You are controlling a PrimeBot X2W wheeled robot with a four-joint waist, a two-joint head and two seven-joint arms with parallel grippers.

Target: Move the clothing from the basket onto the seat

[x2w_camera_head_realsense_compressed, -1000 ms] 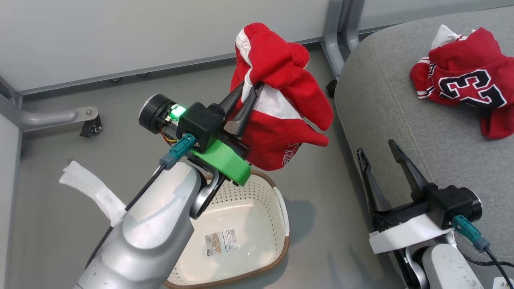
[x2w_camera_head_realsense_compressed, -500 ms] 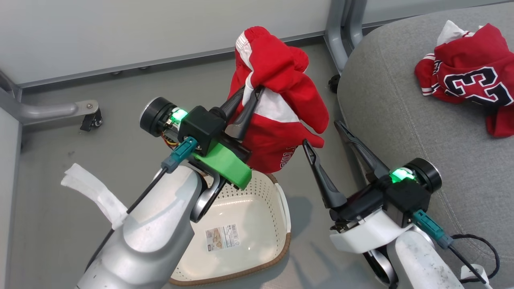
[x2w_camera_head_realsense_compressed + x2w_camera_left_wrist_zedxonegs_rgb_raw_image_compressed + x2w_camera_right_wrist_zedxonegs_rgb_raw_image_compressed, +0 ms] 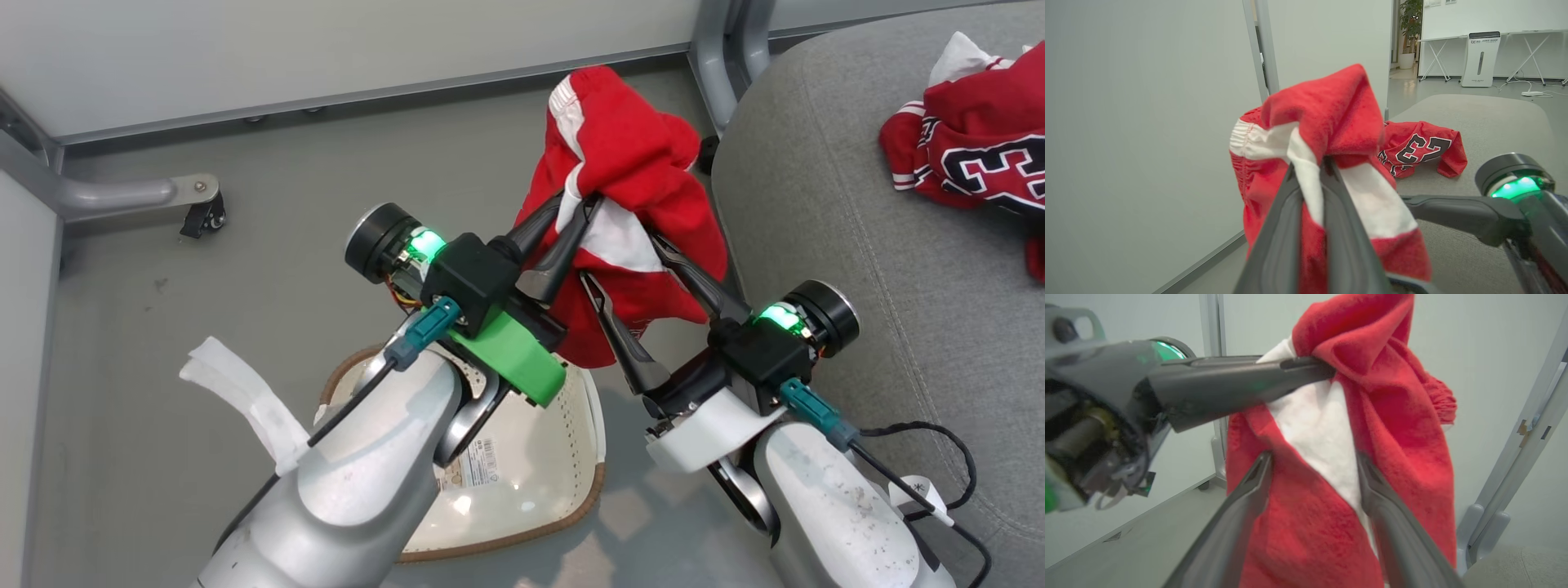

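The left claw (image 3: 581,202) is clamped shut on the striped red garment (image 3: 629,155). Its 2 fingers pinch a fold where a broad white stripe meets the red cloth, which the left wrist view (image 3: 1310,167) shows closely. The garment (image 3: 1331,106) hangs bunched from that grip in the air, touching neither basket nor seat. It is above the floor (image 3: 245,286), beyond the basket's far edge and just off the left edge of the seat (image 3: 857,245).

The right claw (image 3: 619,257) stands wide apart, with 1 finger on each side of the lower part of the hanging cloth. In the right wrist view (image 3: 1314,457) the garment (image 3: 1392,416) shows between the spread fingers, below the left claw's closed fingers. I cannot tell whether the right fingers touch the cloth.

The red jersey (image 3: 980,155), with black-and-white numerals, lies crumpled on the seat near its far right edge. The left wrist view shows it (image 3: 1421,147) on the grey cushion (image 3: 1494,118) behind the held garment.

The basket (image 3: 581,408) sits on the floor left of the seat, partly hidden under the left forearm. A label (image 3: 482,461) shows on its bare bottom, and no clothing can be seen in the visible part.
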